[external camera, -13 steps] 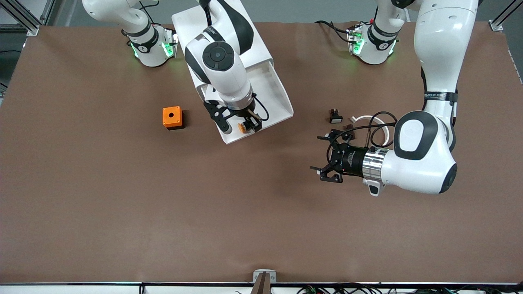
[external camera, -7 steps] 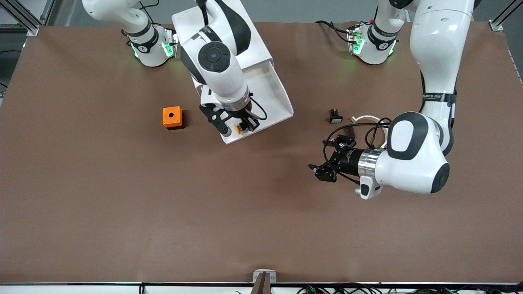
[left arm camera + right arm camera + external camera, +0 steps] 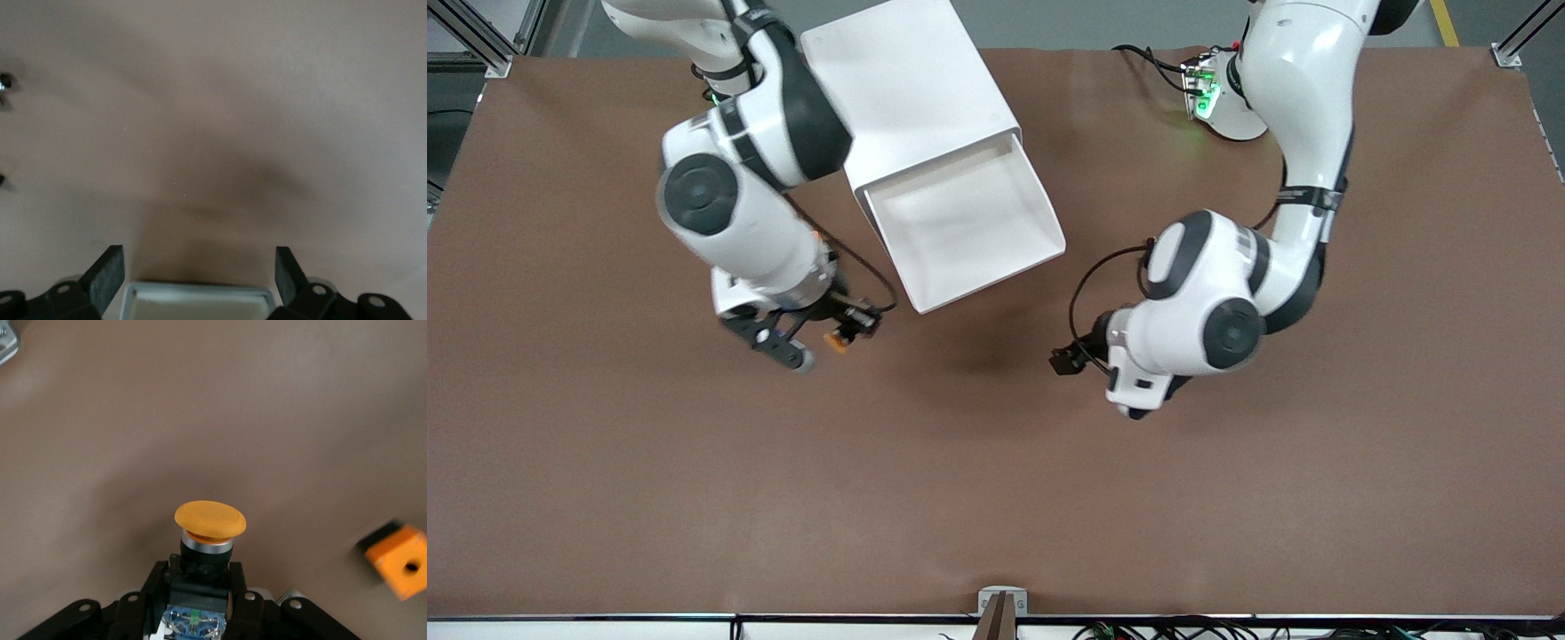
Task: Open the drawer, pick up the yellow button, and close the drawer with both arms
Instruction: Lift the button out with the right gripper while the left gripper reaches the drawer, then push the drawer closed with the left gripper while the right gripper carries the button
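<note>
- One button, with its round orange cap, black body and blue rear piece, sits clamped between the two fingers of the right gripper; the cap points out past the fingertips, clear of them.
- In the front view the same button shows as a small orange speck in the right gripper, up over bare brown table, just off the open drawer's front corner and toward the right arm's end.
- One drawer, the top one of the white cabinet, stands pulled out, its wide shallow tray open to the camera with nothing in it that I can see.
- I count one cabinet; from this height only its flat top and the open tray show, so the lower drawers cannot be counted.
- One orange cube with a round hole lies on the table, seen only from the right wrist; in the front view the right arm covers that spot.
- Two arms are out over the table. The left arm bends low over the table toward its own end, beside the drawer's front.
- The left gripper has its two fingers spread wide with nothing between them; the drawer's white front rim shows just under the gap.
- In the front view only a small black tip of the left gripper peeks out from under the wrist.
</note>
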{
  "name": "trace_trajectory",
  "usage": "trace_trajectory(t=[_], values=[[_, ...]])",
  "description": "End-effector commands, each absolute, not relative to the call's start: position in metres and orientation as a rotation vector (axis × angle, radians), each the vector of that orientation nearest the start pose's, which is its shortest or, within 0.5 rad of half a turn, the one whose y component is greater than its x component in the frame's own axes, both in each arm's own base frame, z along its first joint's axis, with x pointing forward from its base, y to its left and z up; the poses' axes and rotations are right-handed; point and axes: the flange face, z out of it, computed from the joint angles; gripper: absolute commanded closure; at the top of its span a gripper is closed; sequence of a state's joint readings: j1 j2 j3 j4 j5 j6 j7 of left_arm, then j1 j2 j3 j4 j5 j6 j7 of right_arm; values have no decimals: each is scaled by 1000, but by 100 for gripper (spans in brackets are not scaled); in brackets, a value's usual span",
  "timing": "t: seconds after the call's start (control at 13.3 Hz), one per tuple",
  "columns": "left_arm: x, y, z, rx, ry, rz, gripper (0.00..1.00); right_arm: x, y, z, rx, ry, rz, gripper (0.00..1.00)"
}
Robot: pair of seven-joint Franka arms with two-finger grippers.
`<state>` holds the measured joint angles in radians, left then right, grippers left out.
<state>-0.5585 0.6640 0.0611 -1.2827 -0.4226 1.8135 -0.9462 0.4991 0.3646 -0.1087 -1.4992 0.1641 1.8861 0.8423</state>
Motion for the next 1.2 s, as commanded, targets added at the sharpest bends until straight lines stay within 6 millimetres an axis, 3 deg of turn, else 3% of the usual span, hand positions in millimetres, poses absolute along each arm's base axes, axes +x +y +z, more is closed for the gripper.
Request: trace_trajectory(t=[0.0, 0.15, 0.38, 0.53, 0.82, 1.12], values=[[590, -418, 358, -3152, -794, 475, 1, 638, 206, 460, -2976, 542, 74, 100], [572, -443, 359, -3141, -783, 476, 1, 660, 147, 433, -3007, 418, 92, 100], [540, -478, 354, -3084, -792, 442, 1, 688, 57, 369, -3040, 215, 106, 100], [514, -503, 356, -3059, -798, 456, 1, 700, 23, 321, -3055, 129, 91, 100], [451, -552, 355, -3010, -733, 526, 1, 704, -8, 243, -3060, 16, 129, 100], [393, -592, 349, -2966, -722, 551, 1, 704, -18, 195, -3060, -113, 125, 100]])
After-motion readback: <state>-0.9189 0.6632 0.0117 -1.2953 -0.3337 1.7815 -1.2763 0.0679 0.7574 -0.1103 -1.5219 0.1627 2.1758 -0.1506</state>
